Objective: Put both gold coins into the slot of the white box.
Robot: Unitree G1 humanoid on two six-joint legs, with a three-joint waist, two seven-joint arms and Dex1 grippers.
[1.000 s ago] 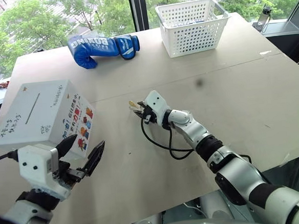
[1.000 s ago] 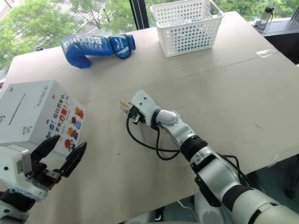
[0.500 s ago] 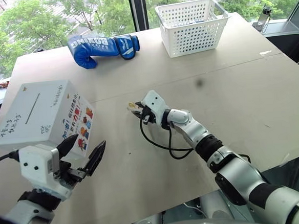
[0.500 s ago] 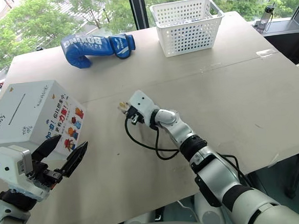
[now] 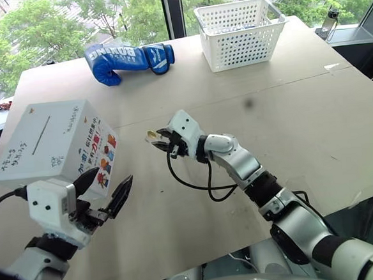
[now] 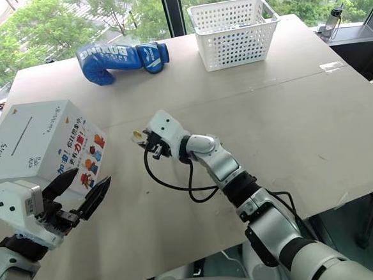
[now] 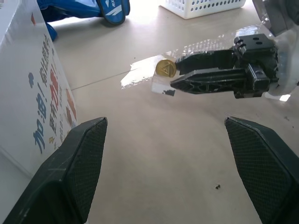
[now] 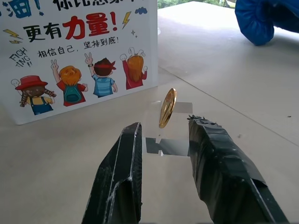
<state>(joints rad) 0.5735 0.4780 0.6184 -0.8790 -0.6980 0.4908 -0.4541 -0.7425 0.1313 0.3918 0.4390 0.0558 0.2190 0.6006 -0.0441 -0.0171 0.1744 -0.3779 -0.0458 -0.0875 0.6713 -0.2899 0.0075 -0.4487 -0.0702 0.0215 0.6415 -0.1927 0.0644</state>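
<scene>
Right gripper (image 5: 155, 137) reaches out level over the bare table (image 5: 299, 106), fingertips aimed toward the white box (image 5: 52, 140). Its two black fingers are closed on a small clear holder, with a gold coin (image 7: 166, 68) standing on edge in it just past the fingertips; the coin itself does not appear to touch either finger, though the clear piece is hard to trace. Coin is up off the table, well apart from the box, on its cartoon-sticker side. The slot (image 5: 40, 135) is a thin dark line on the box's top face, nothing in or at it. One coin seen. Left gripper (image 5: 107, 189) sits low at the near edge of the table, just beside the box's near corner, fingers spread wide and holding nothing. At the far edge: blue boxing glove (image 5: 128, 59) lying on its side, and a white lattice basket (image 5: 240, 30) to its right, well apart from both arms.
</scene>
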